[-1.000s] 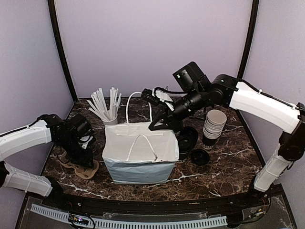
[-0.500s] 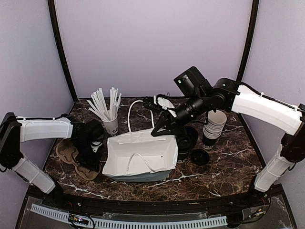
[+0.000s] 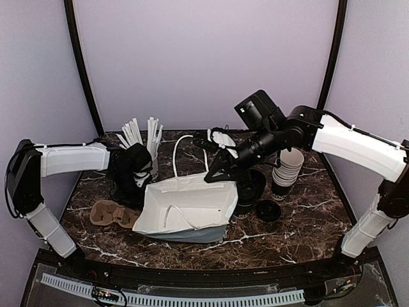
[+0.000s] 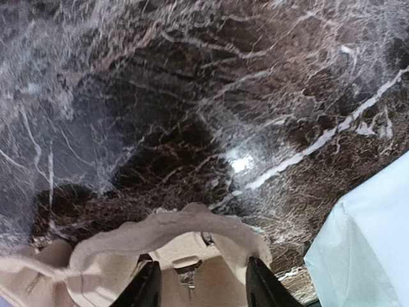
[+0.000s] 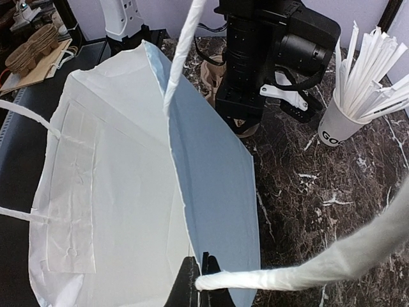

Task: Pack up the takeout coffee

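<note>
Two arms flank the white paper bag (image 3: 185,206) in the top view. The right gripper (image 3: 215,171) holds up its rim, and the left gripper (image 3: 131,187) hangs beside the cardboard carrier (image 3: 114,214). The takeout coffee (image 3: 246,190), dark and hard to make out, stands just right of the bag. We judge handling the carrier is the step in hand; the bag's mouth already gapes, and next a free claw must fetch the cup. On the left wrist, fingers partly apart straddle the carrier's edge; we cannot tell if they pinch it. On the right wrist, the claw is clamped on the bag's rim; the coffee is out of frame.
</note>
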`<state>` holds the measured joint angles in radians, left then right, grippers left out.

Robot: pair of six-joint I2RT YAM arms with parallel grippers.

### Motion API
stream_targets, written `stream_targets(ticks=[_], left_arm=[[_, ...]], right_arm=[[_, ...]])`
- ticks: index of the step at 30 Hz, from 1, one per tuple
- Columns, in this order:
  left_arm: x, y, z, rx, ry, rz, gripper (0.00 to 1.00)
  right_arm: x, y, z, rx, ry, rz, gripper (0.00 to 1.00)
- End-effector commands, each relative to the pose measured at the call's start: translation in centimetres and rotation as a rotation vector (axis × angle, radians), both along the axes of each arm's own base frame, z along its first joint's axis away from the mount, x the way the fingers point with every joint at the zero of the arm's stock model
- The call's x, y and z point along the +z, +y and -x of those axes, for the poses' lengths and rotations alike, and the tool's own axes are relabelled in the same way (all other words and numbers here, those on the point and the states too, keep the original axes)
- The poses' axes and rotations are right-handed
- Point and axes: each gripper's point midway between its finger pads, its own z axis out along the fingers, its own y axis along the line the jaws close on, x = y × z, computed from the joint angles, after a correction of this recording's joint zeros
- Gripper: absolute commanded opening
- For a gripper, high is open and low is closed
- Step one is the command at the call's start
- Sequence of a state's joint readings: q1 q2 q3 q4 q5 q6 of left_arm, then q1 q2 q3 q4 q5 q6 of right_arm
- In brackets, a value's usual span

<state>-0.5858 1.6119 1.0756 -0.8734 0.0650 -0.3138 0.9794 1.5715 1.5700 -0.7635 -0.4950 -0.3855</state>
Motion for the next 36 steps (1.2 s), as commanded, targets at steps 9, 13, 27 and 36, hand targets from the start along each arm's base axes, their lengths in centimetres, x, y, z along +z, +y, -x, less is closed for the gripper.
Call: stream_targets(ticks=[9,13,27,36], left_arm=[[9.5,-0.6,0.1,-0.277,-0.240,0.174,0.53],[9.9,-0.7,0.0,-0.355,-0.205,0.150,0.47],[4.6,-0.6,0.0,-0.517,-0.097,0.048,0.23],[0.7,0.2,0.5,-0.546,0.021,-0.017,0.21]], right_arm=[[0.1,-0.7,0.4,0.014,-0.030,0.016,0.00],[0.4,-0.7,0.4,0.014,-0.037,0.015,0.00],[-0.3,-2.2,1.4,0.023,-0.027,0.039,0.00],[-0.2,-2.7,2.4,0.060,-0.015,0.027,0.00]])
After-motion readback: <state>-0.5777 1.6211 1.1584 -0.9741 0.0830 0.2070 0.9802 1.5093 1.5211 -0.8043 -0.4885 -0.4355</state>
